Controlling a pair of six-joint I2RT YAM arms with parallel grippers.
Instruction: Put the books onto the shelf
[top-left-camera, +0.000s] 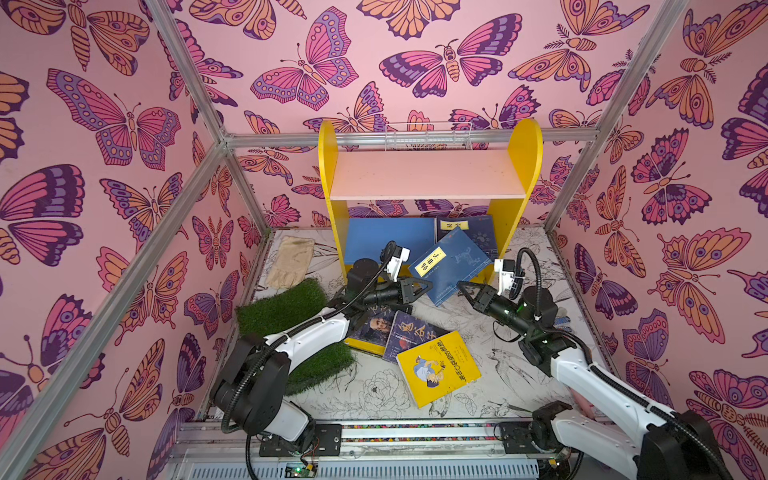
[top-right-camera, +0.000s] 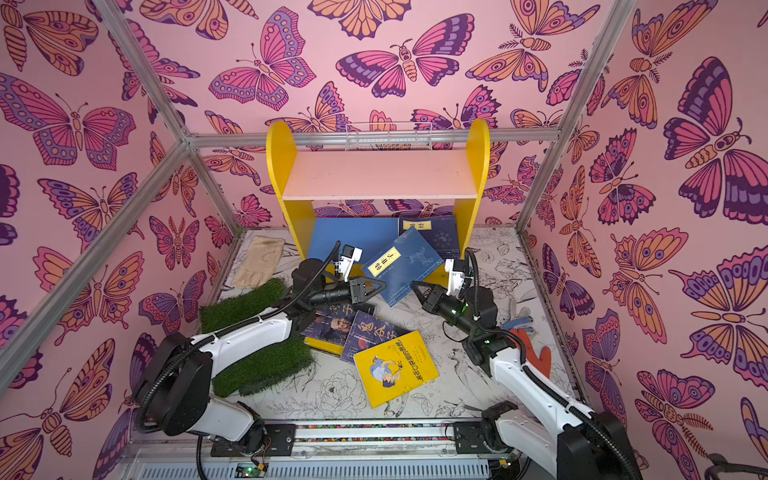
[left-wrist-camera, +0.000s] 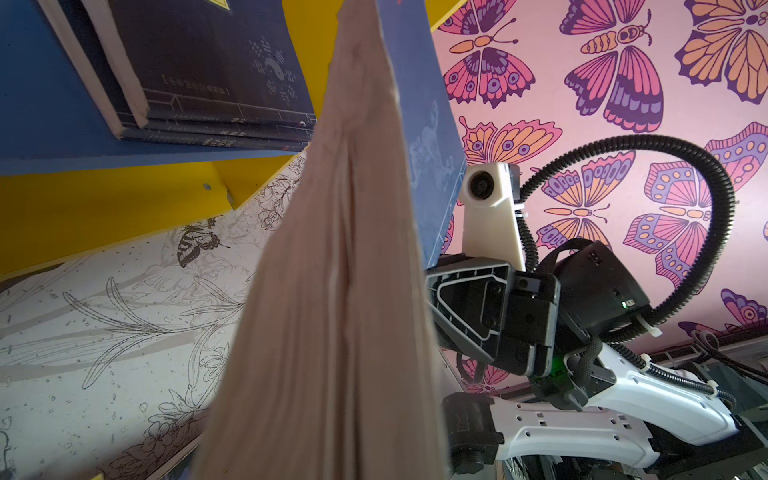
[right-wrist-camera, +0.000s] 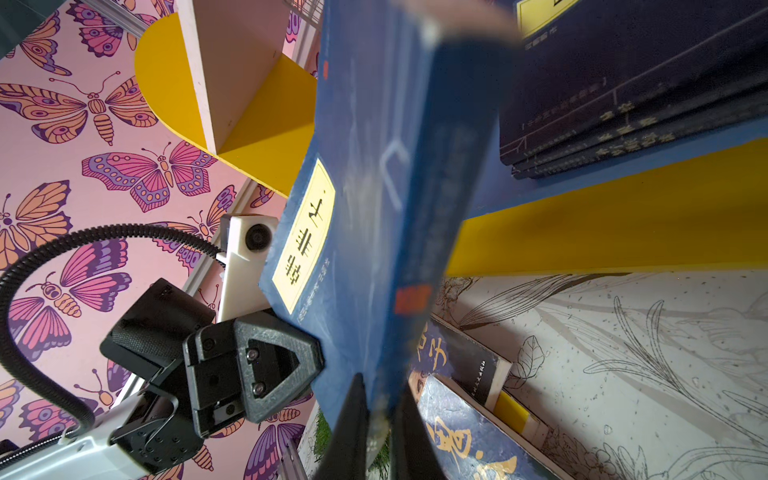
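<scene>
Right now the blue book (top-left-camera: 446, 270) with the yellow label is up in the air. It is tipped to one side, just in front of the shelf (top-left-camera: 328, 166) and above the worktop (top-left-camera: 511, 374). Both sets of jaws hold it. The left jaws pinch its low edge at about 8 o'clock. The right jaws pinch its other low edge at about 5 o'clock. In the right wrist view, two dark fingers (right-wrist-camera: 353, 428) press on each side of the book. At 1 o'clock from the held book, a small stack of navy books (top-left-camera: 467, 232) lies flat. It sits on the right end of the shelf's blue lower board (top-left-camera: 386, 241). At 6 o'clock, more books lie on the worktop. One is a bright yellow book (top-left-camera: 438, 368). It touches a dark blue book (top-left-camera: 415, 336). Beside that one is a book with a man's face (top-left-camera: 374, 326). At 8 o'clock a green turf square (top-left-camera: 282, 307) lies partly under the left arm. At 9 o'clock lies a beige glove (top-left-camera: 291, 262).
</scene>
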